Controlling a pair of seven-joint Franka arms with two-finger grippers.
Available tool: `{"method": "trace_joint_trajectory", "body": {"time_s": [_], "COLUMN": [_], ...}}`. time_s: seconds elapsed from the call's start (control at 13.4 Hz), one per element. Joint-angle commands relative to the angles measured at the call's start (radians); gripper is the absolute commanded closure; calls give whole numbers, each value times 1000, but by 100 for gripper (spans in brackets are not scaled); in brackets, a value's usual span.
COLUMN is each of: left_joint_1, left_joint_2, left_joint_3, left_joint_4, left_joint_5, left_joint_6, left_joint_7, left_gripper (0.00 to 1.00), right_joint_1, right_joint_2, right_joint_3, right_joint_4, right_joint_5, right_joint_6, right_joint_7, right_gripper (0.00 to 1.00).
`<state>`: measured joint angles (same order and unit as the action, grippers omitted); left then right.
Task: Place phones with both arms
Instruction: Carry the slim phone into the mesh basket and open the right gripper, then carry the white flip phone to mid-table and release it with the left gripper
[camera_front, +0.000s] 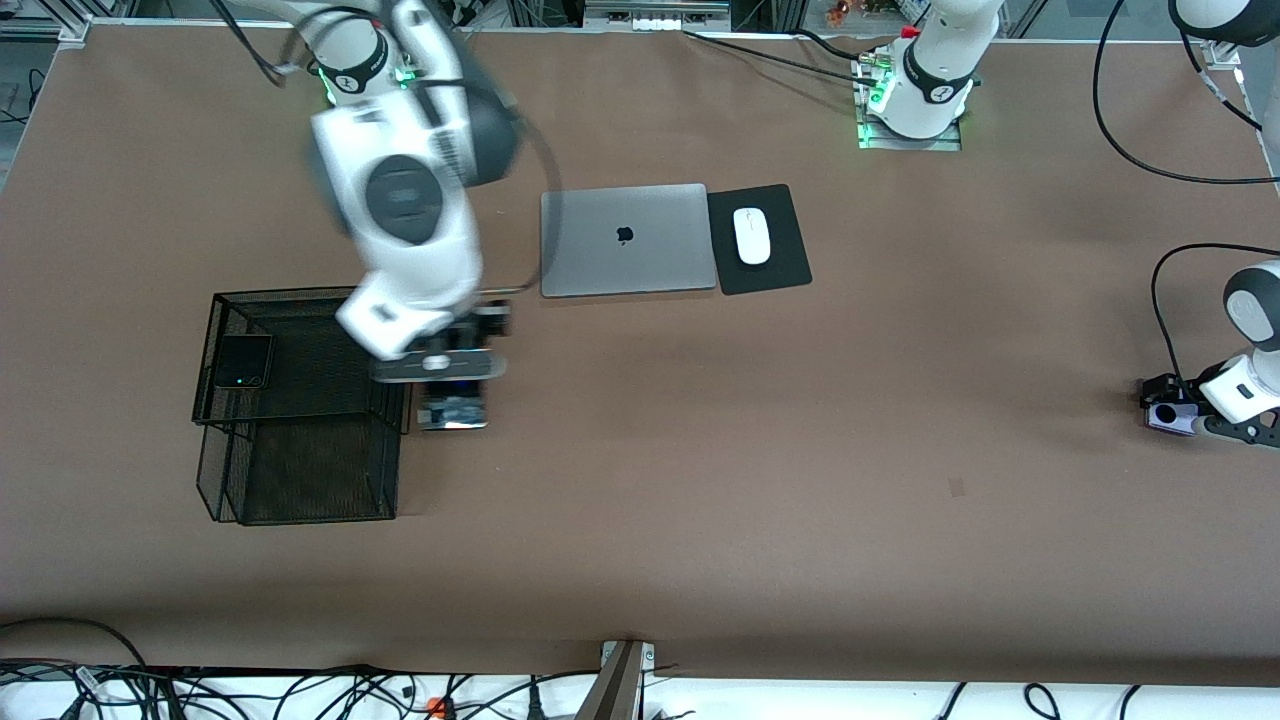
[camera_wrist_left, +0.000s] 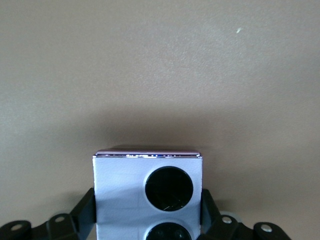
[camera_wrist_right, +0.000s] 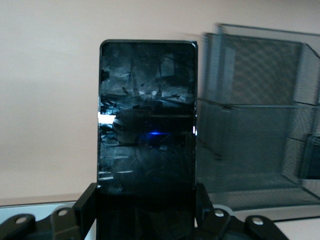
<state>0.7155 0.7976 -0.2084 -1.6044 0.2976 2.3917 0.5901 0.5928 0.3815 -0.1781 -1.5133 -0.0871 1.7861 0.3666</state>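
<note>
Mesh basket: nearest the front camera, black wire, two tiers, at the right arm's end of the table.
Folded phone: squarish and black, lying flat in the basket's upper tier, the tier farther from the front camera.
Right gripper: high over the bare table just beside the basket; jaws closed onto the slim phone, one finger on each long edge.
Slim phone: long black slab, glossy face toward the wrist camera, most of its length sticking out past the fingertips; in the front view it shows under the hand, close beside the basket.
Left gripper: at the left arm's end of the table, down close to the brown table; jaws narrowed to the lilac phone's width and pressing on its two sides.
Lilac phone: squarish, two dark round lenses showing, held between the fingers; whether it touches the table I cannot tell.
Laptop: grey, closed, farther from the front camera than the basket.
Mouse: white, on a black pad touching the laptop's side.
</note>
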Motion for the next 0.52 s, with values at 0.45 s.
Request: {"method": "trace_joint_trajectory", "body": {"time_s": [0.45], "left_joint_1": [-252], "left_joint_2": [-67], "left_joint_3": [-32], "left_joint_4": [290], "left_joint_5": [-3], "left_joint_6": [-581], "left_joint_7": [-35], "left_gripper": [61], "right_joint_1": [4], "right_joint_2": [-325], "right_joint_3": [-248], "right_joint_4": [-648], "right_joint_5": [72], "right_joint_6": [344], "right_joint_7": [-230], "right_gripper": [100]}}
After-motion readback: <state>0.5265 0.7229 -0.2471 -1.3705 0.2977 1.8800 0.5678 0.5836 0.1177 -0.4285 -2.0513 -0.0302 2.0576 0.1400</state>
